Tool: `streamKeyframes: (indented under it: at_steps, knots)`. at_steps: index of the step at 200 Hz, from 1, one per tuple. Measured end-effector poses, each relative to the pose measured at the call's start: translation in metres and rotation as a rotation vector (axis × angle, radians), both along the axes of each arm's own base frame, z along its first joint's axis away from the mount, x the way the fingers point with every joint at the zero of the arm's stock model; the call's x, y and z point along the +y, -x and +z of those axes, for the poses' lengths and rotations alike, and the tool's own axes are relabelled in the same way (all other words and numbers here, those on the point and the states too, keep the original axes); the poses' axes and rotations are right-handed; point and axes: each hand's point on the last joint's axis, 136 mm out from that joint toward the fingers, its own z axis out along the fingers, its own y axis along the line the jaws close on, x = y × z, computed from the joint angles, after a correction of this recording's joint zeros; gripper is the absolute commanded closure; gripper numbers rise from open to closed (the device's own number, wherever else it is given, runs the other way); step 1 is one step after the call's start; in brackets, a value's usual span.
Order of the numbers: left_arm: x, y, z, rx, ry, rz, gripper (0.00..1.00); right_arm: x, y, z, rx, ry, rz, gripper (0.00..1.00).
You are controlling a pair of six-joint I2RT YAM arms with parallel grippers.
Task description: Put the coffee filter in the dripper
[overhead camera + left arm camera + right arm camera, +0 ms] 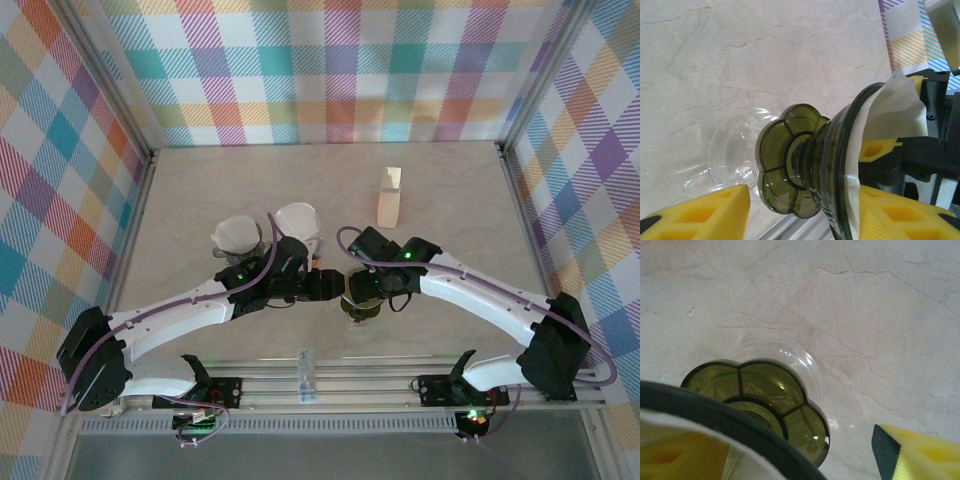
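Note:
The olive-green dripper (pixel 805 165) stands near the table's front middle, its flower-shaped base (pixel 765 385) over a clear glass vessel (pixel 730 145). A white coffee filter (pixel 890 115) lies inside the dripper's cone, its edge rising past the rim. My left gripper (pixel 800 220) is partly open and straddles the dripper, with the left finger apart from the base. My right gripper (pixel 790 460) is open. One of its yellow fingers (pixel 880 147) is inside the filter, and the other finger (pixel 920 455) is outside, well away from the rim. From above, both grippers meet at the dripper (pixel 358 305).
Two white paper cones (pixel 240 235) (pixel 298 222) stand just behind the left arm. A beige upright holder (pixel 390 197) is further back on the right. Plaid walls close in three sides, and a metal rail (pixel 305 375) runs along the near edge.

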Motion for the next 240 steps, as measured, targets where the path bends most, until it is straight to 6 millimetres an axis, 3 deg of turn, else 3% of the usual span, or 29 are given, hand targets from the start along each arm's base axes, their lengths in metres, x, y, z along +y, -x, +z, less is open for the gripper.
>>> streamKeyframes:
  at_steps: [24,83,104,149,240]
  knots:
    - [0.0,0.0,0.0,0.0,0.0,0.0,0.46,-0.004,0.004,-0.01,0.018,0.02,-0.001,0.23]
    - [0.0,0.0,0.0,0.0,0.0,-0.001,0.46,-0.004,0.003,-0.009,0.015,0.018,-0.001,0.23]
    - [0.0,0.0,0.0,0.0,0.0,-0.001,0.46,-0.003,0.0,0.003,-0.011,-0.001,-0.002,0.22]
    - [0.0,0.0,0.0,0.0,0.0,-0.001,0.46,-0.007,-0.009,0.055,-0.136,-0.096,-0.027,0.21]
    - [0.0,0.0,0.0,-0.001,0.001,-0.001,0.48,-0.043,-0.011,0.049,-0.132,-0.021,-0.107,0.22]
